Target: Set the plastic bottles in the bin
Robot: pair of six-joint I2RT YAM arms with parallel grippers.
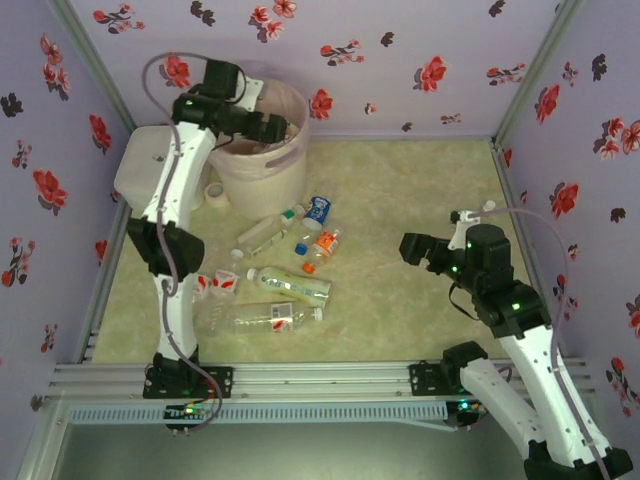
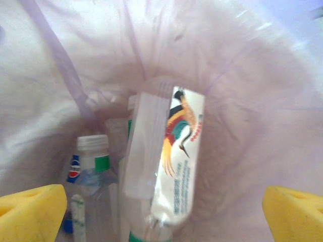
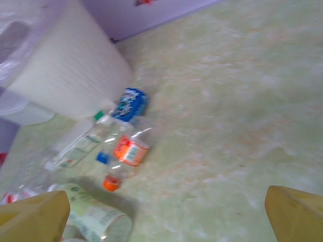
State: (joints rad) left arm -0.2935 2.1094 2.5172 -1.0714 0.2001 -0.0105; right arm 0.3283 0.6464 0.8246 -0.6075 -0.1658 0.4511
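Note:
My left gripper [image 1: 278, 124] hangs over the mouth of the bin [image 1: 262, 160], a cream-white bucket with a pink liner [image 2: 237, 101]. It is open, its yellow pads [image 2: 31, 212] wide apart. Below it, inside the bin, lies a clear bottle with a white bird label [image 2: 177, 161], touching neither pad, next to a white-capped bottle [image 2: 93, 156]. Several plastic bottles [image 1: 290, 285] lie on the table in front of the bin. Among them are a blue-labelled one [image 3: 128, 103] and an orange-capped one [image 3: 126, 154]. My right gripper [image 1: 415, 248] hovers open to their right, holding nothing.
A white lidded box [image 1: 140, 170] stands left of the bin, with a tape roll [image 1: 215, 193] beside it. Floral walls close in the table on three sides. A metal rail [image 1: 320, 380] runs along the near edge.

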